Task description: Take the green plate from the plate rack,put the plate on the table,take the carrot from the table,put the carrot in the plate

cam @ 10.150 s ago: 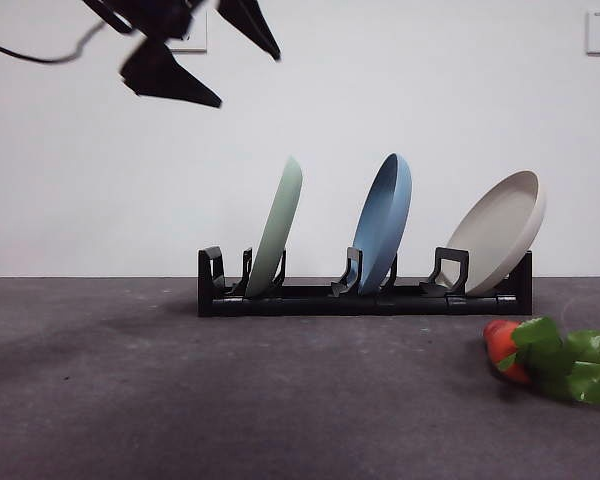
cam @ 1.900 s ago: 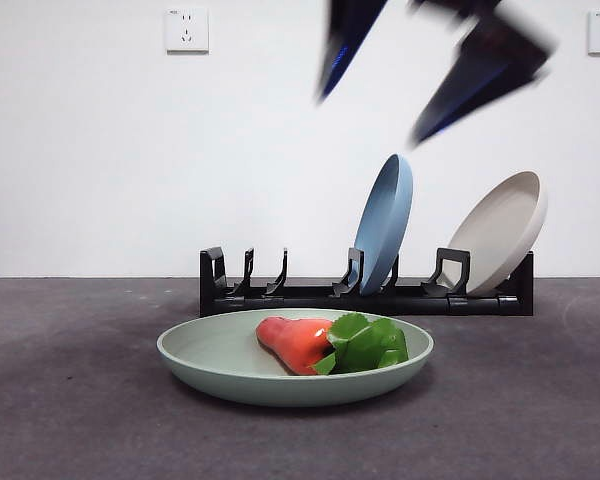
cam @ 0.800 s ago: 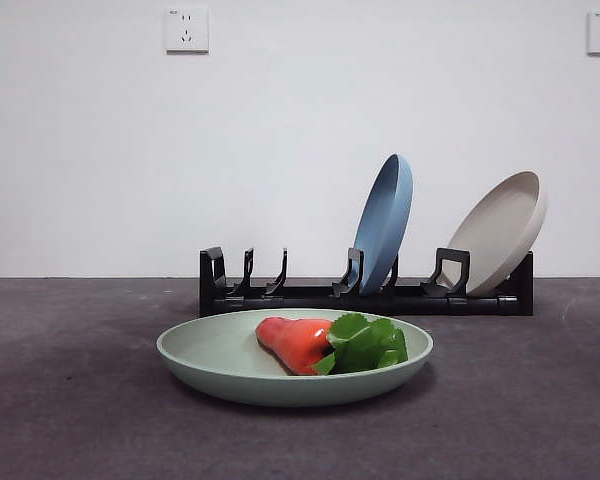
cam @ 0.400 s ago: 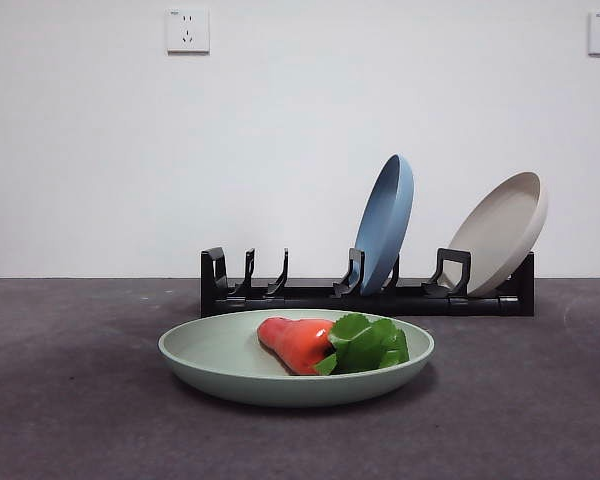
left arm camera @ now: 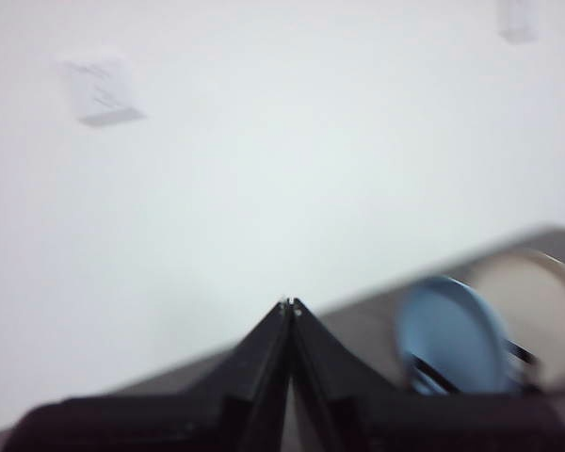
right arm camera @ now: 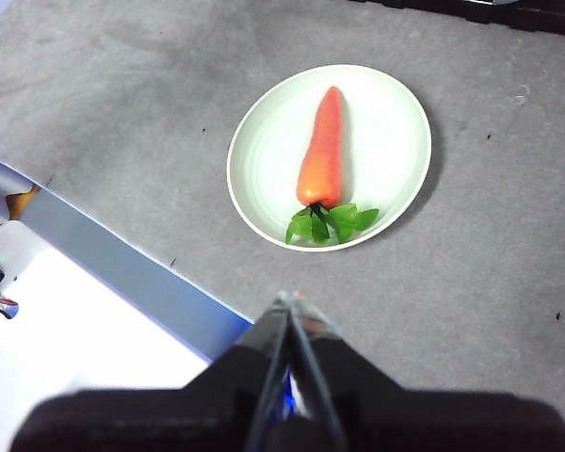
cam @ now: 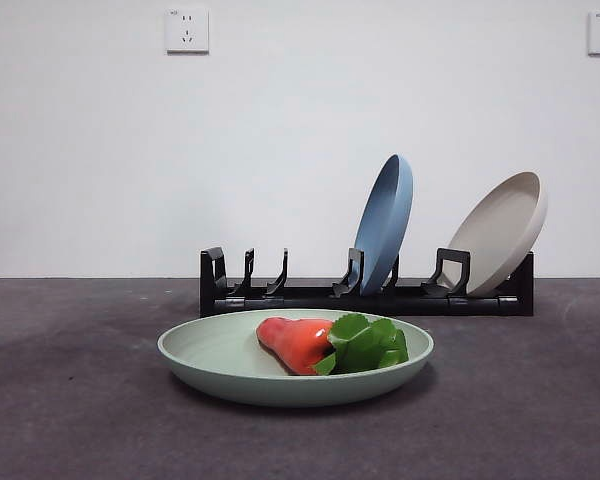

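Observation:
The green plate (cam: 230,365) lies flat on the table (cam: 70,400) in front of the plate rack (cam: 310,296). The carrot (cam: 295,342) lies in the plate, its green leaves toward the right. The right wrist view shows the plate (right arm camera: 377,132) and the carrot (right arm camera: 322,155) from high above. My right gripper (right arm camera: 288,299) is shut and empty, well above the table's near edge. My left gripper (left arm camera: 289,304) is shut and empty, raised and facing the white wall. Neither gripper shows in the front view.
A blue plate (cam: 385,222) and a beige plate (cam: 498,230) stand in the rack's right slots; both show blurred in the left wrist view (left arm camera: 447,334). The rack's left slots hold nothing. The table's near edge (right arm camera: 122,259) has a blue-grey strip.
The plate went from the rack's left slot to the table and the carrot from the table's right into it. The arm above has left the front view. Nothing on the table has moved in the last second.

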`<action>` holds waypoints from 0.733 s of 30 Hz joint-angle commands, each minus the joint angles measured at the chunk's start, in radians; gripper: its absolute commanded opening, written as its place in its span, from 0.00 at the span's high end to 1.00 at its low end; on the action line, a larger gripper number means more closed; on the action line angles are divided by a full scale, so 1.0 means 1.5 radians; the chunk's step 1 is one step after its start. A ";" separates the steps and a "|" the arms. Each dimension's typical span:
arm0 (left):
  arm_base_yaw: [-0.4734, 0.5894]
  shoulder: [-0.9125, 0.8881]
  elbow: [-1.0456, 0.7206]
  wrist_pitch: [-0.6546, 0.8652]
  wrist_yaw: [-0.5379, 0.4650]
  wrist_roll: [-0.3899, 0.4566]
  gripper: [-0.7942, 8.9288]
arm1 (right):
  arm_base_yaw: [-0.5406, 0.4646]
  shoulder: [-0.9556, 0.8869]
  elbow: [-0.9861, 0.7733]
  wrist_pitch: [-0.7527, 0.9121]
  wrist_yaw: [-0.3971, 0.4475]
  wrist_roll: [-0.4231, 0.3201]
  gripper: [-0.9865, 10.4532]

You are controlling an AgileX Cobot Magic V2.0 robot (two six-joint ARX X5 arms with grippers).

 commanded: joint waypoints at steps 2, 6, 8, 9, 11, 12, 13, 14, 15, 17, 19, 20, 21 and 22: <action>0.071 -0.083 -0.189 0.147 0.007 0.013 0.92 | 0.002 -0.002 0.001 0.003 0.002 -0.003 0.91; 0.130 -0.179 -0.354 0.214 0.007 0.013 0.92 | 0.002 -0.002 0.001 0.003 0.002 -0.003 0.91; 0.155 -0.222 -0.421 0.234 0.007 0.013 0.92 | 0.002 -0.002 0.001 0.003 0.002 -0.003 0.91; 0.167 -0.247 -0.459 0.243 0.007 0.010 0.92 | 0.002 -0.002 0.001 0.003 0.002 -0.003 0.91; 0.187 -0.293 -0.523 0.249 0.007 0.010 0.92 | 0.002 -0.002 0.001 0.003 0.002 -0.003 0.91; 0.197 -0.319 -0.557 0.250 0.007 0.010 0.92 | 0.002 -0.002 0.001 0.003 0.002 -0.003 0.91; 0.202 -0.336 -0.581 0.250 0.007 0.010 0.92 | 0.002 -0.002 0.001 0.003 0.002 -0.003 0.91; 0.207 -0.353 -0.603 0.249 0.007 0.009 0.92 | 0.002 -0.002 0.001 0.003 0.002 -0.003 0.91; 0.212 -0.370 -0.626 0.249 0.007 0.008 0.92 | 0.002 -0.002 0.001 0.003 0.002 -0.003 0.91; 0.218 -0.398 -0.663 0.249 0.007 0.001 0.92 | 0.002 -0.002 0.001 0.003 0.002 -0.003 0.91; 0.224 -0.422 -0.695 0.249 0.007 -0.013 0.92 | 0.002 -0.003 0.001 0.003 0.002 -0.003 0.91; 0.225 -0.431 -0.708 0.249 0.007 -0.019 0.92 | 0.002 -0.003 0.001 0.003 0.002 -0.003 0.91; 0.225 -0.441 -0.722 0.247 0.007 -0.027 0.92 | 0.002 -0.003 0.001 0.003 0.002 -0.003 0.91; 0.226 -0.448 -0.732 0.244 0.008 -0.031 0.92 | 0.002 -0.003 0.001 0.003 0.002 -0.003 0.91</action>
